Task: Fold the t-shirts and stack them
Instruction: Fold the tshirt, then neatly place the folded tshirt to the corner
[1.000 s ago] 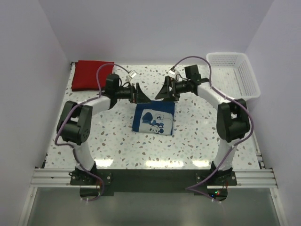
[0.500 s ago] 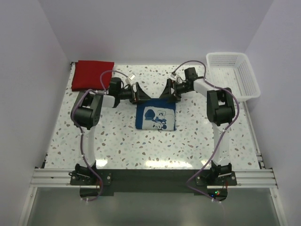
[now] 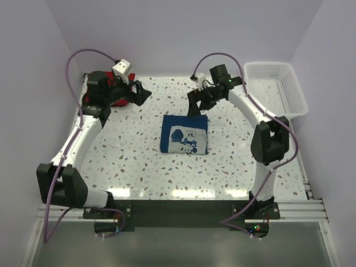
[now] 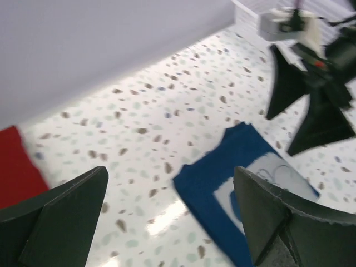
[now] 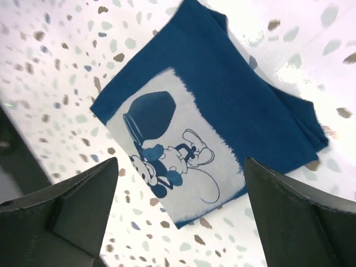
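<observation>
— Where does everything lie?
— The folded navy blue cotton t-shirt (image 3: 184, 134) lies mid-frame; the folded red cotton t-shirt (image 4: 14, 167) sits upper left.
— And the jaws?
— The left gripper (image 3: 140, 93) and the right gripper (image 3: 196, 107) both stand spread apart, empty.

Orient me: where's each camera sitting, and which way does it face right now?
Top external: fixed above and behind the bases, looking down on the table; shows left arm, right arm, blue shirt, basket.
Left wrist: over the far left, facing right across the table; its open left gripper frames the red shirt, blue shirt, right gripper.
Right wrist: over the far middle, facing down; its open fingers frame the blue shirt.
Shared: all three show the blue shirt.
</observation>
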